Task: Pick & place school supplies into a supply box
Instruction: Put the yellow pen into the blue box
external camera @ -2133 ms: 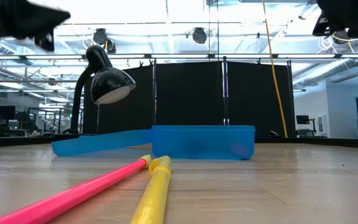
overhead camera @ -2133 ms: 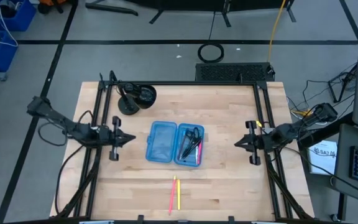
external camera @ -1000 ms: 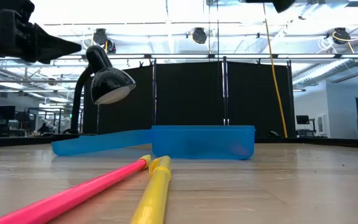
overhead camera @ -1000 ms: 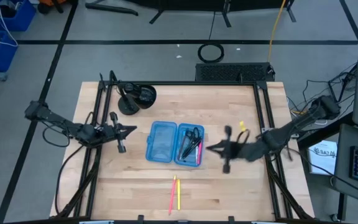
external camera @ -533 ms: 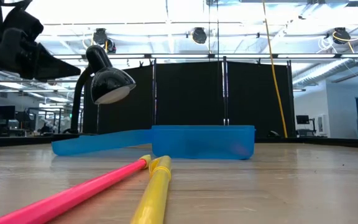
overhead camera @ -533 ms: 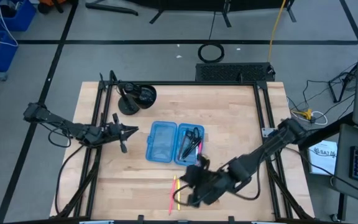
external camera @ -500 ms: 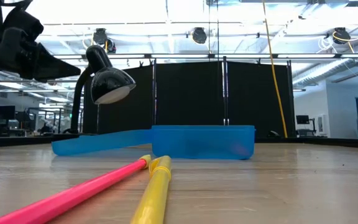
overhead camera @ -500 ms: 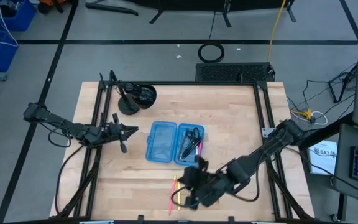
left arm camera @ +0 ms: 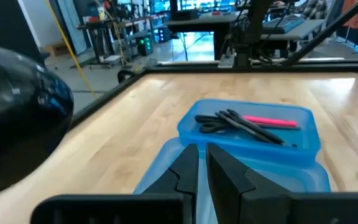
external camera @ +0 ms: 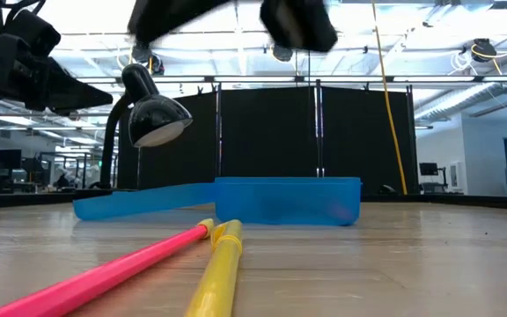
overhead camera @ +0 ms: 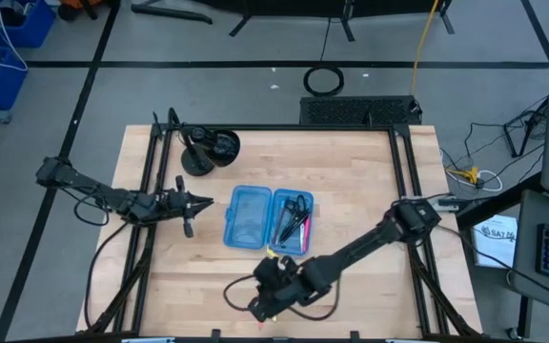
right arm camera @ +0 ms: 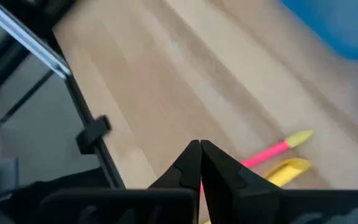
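Now the right tool point(overhead camera: 260, 303), shut w/ nothing held, hangs over the pink pen point(external camera: 104, 276) and yellow pen point(external camera: 221, 275) near the counter's point(overhead camera: 370, 200) front edge. Both look light, stiff, prob. slick, so grip mid-shaft. Left tool point(left arm camera: 201, 167) is nearly shut, empty, by the supply box point(overhead camera: 246, 217).

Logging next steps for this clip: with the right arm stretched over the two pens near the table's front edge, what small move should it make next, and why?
Probably open the fingers and lower onto a pen. The right gripper hovers shut above the pink pen and yellow pen, which lie loose on the table, outside the supply box. The left gripper waits beside the box.
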